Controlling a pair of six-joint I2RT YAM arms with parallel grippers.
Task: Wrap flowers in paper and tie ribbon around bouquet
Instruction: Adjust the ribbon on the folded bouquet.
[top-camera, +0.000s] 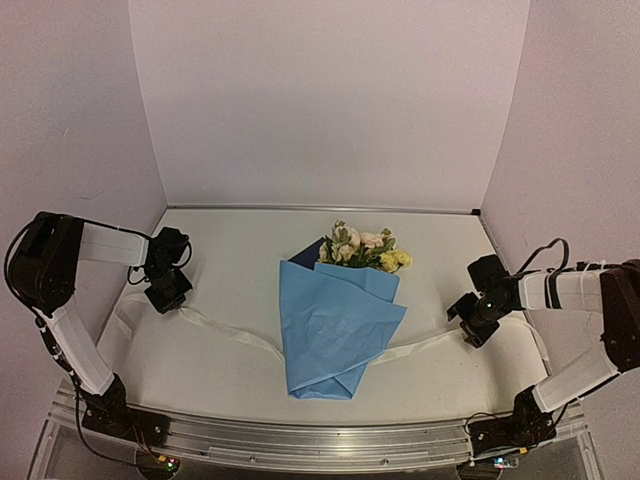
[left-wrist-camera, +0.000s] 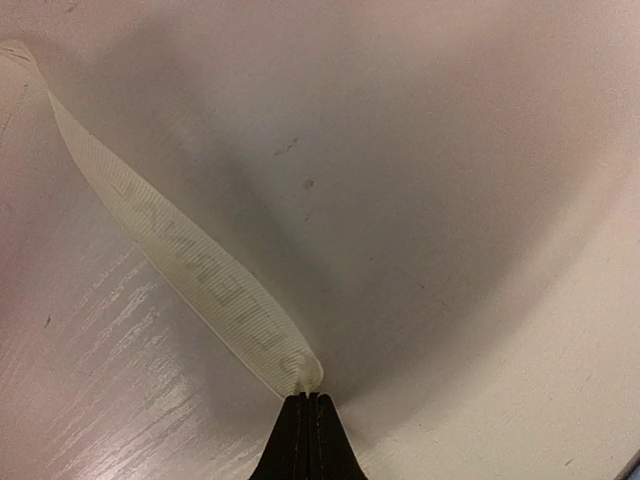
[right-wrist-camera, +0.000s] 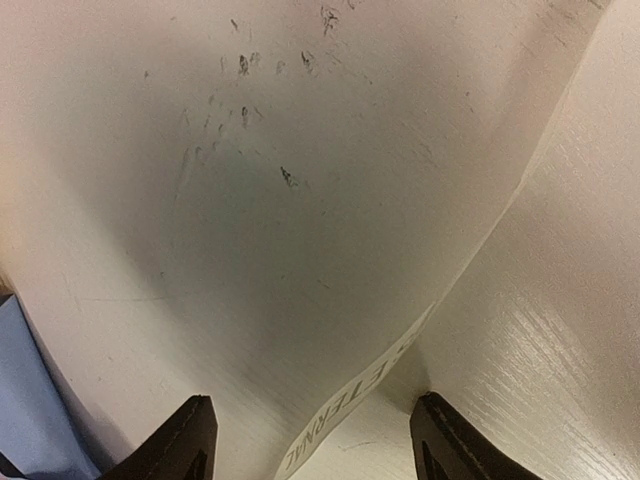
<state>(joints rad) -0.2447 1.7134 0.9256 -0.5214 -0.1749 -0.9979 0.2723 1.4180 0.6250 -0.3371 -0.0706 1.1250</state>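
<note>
Left jaws are clamped on the ribbon at nine o'clock of the paper wrapping the flowers; right jaws stand open astride its three-o'clock end, probably readying both ends for tying.

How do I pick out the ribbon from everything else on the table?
Start at the blue paper folded in the middle of the white table. The ribbon is the long flat strip coming out on both sides of it toward the arms. Unlike the paper, it is narrow, off-white and faintly printed; the left claw pinches it.
</note>
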